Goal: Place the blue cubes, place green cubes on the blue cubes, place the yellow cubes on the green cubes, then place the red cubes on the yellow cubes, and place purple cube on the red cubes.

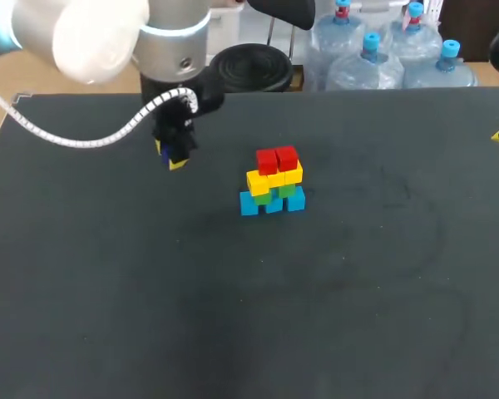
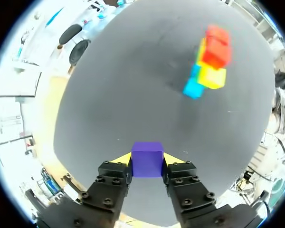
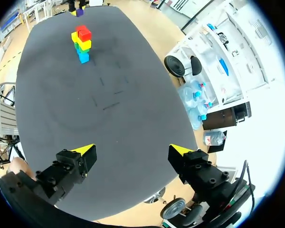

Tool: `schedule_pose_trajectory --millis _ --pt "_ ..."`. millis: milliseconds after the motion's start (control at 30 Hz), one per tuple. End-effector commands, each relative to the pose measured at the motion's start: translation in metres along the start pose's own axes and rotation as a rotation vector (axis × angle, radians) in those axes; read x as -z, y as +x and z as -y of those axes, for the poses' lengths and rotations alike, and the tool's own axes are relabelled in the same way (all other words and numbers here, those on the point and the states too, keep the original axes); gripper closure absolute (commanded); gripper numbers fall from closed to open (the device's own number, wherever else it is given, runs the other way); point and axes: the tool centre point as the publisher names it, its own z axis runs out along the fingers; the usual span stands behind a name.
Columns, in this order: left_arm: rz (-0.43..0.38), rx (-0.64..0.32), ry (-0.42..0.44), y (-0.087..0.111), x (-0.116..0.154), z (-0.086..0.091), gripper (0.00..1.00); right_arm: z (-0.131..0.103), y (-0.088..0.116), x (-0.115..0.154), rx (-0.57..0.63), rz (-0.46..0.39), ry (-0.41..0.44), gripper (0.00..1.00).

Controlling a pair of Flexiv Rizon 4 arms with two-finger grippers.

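Observation:
A stack of cubes (image 1: 273,181) stands mid-table: blue at the base, green above, then yellow, with two red cubes (image 1: 276,159) on top. The left wrist view has the stack (image 2: 210,59) well ahead of my left gripper (image 2: 147,159), which is shut on the purple cube (image 2: 147,158), both yellow tips pressed to its sides. In the head view that gripper (image 1: 175,155) hangs left of the stack, with the cube mostly hidden by the fingers. My right gripper (image 3: 131,153) stands open and empty at the table's far right edge, far from the stack (image 3: 81,42).
The dark table mat (image 1: 316,291) stretches around the stack with no other loose objects on it. My left arm's white cable (image 1: 83,137) arcs over the back left of the table.

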Motion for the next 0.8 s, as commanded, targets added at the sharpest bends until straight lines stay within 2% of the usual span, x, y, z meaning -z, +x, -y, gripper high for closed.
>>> schedule_pose_trajectory --millis 33,567,700,800 --pt "0.004 -0.005 -0.062 0.001 0.014 0.009 1.0 0.0 0.0 -0.001 0.0 0.001 0.002 0.0" --pt "0.004 -0.005 -0.062 0.001 0.014 0.009 1.0 0.0 0.0 -0.001 0.0 0.001 0.002 0.0" --pt "0.024 -0.187 -0.037 -0.044 0.02 0.013 1.0 0.0 0.0 -0.001 0.0 0.001 0.002 0.0" --pt "0.021 -0.334 -0.041 -0.081 0.027 0.025 1.0 0.0 0.0 -0.001 0.0 0.001 0.002 0.0"
